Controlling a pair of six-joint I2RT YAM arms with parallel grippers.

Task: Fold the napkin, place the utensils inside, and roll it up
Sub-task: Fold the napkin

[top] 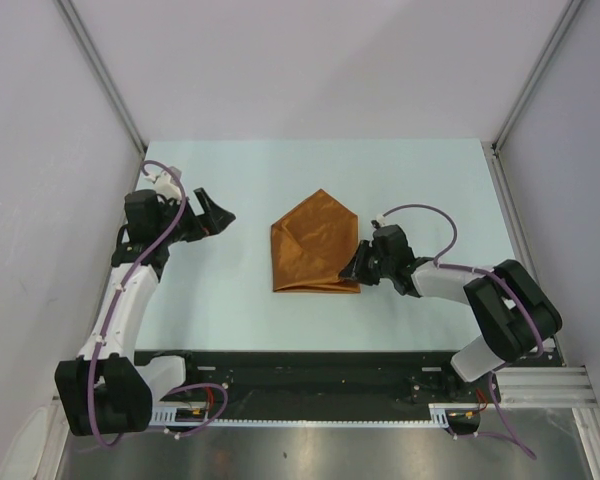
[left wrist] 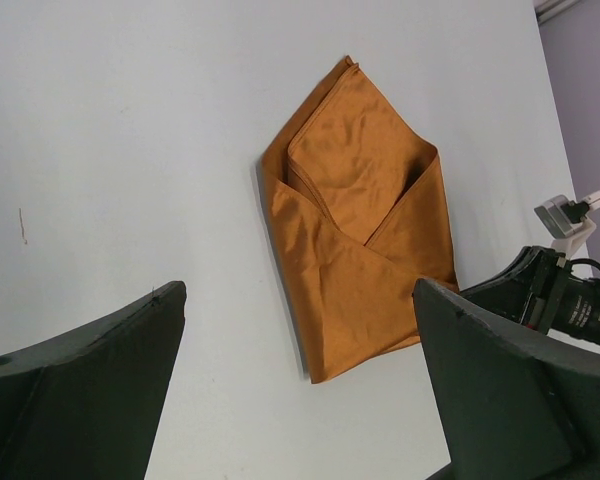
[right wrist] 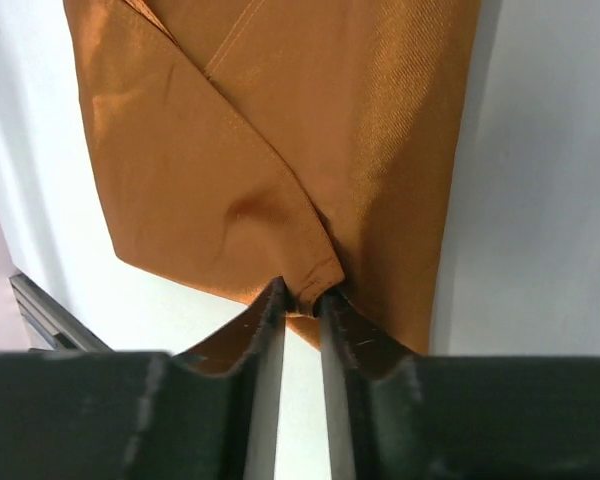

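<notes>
Only the right hand (right wrist: pixel 300 296) pinches the napkin (right wrist: pixel 280 150); left hand (top: pixel 217 209) gapes empty, apart.

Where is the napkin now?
In the top view the napkin lies folded in the middle of the table, the right gripper pinching its right edge.

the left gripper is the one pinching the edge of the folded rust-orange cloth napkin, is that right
No, wrong arm: it is the right gripper pinching the edge of the folded rust-orange cloth napkin, as the right wrist view shows. The left gripper hangs open, apart from the cloth.
</notes>
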